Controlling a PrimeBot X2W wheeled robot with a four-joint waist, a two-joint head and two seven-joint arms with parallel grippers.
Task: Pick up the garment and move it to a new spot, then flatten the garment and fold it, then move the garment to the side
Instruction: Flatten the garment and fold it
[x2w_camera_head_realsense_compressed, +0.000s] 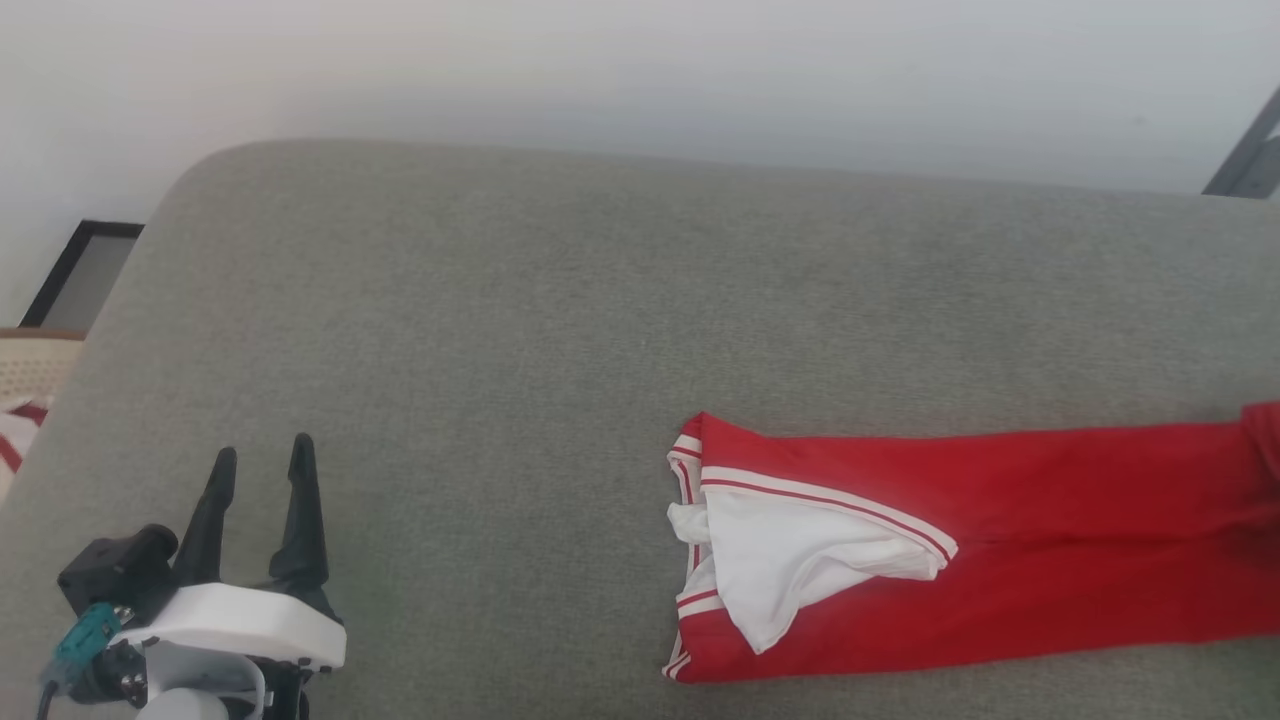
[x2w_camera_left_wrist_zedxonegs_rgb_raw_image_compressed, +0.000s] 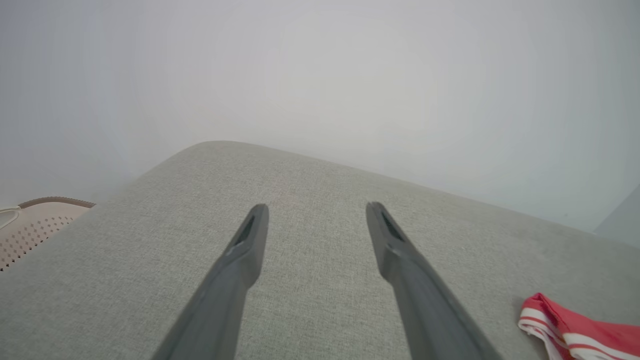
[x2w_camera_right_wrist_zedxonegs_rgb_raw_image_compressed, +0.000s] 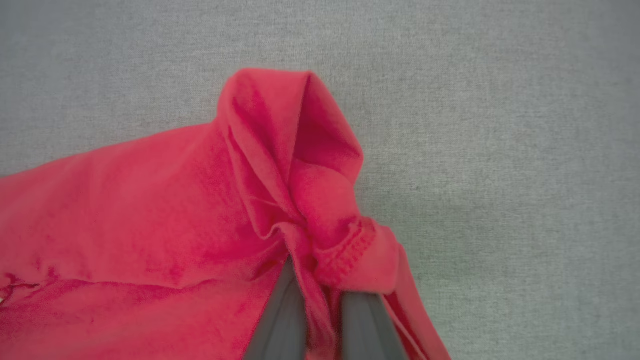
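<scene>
Red, thin cloth: one garment lies folded in a long strip on one grey, woven cushion, white panel and striped trim at its left end. The right gripper pinches its bunched hem; the left gripper, two fingers spread, holds nothing.

My left gripper sits low on the left, fingers parted, over the grey cushion. Well apart to my right the garment lies in a long red strip, white panel and striped trim at its left end, running off the right edge
</scene>
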